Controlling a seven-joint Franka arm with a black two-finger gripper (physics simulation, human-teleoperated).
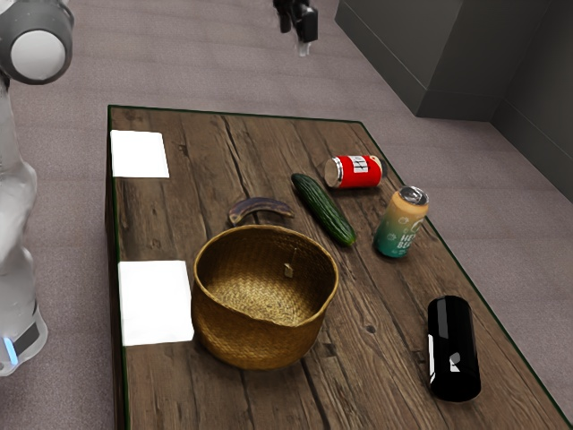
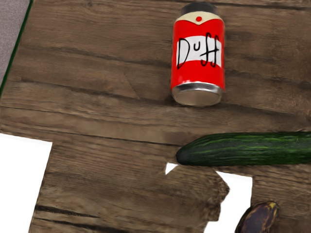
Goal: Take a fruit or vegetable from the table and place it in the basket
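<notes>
Showing a tag (image 1: 288,270) on its inner wall, the basket (image 1: 260,336) centres the exterior view's clock: banana (image 1: 260,208) at twelve, cucumber (image 1: 324,211) and, farther out, red can (image 1: 358,171) at one, upright can (image 1: 401,224) at two, black cylinder (image 1: 453,349) past three, all on the surface (image 1: 376,358). The hand (image 1: 303,47) hangs high, toward twelve; whether apart or together, I cannot tell.
</notes>
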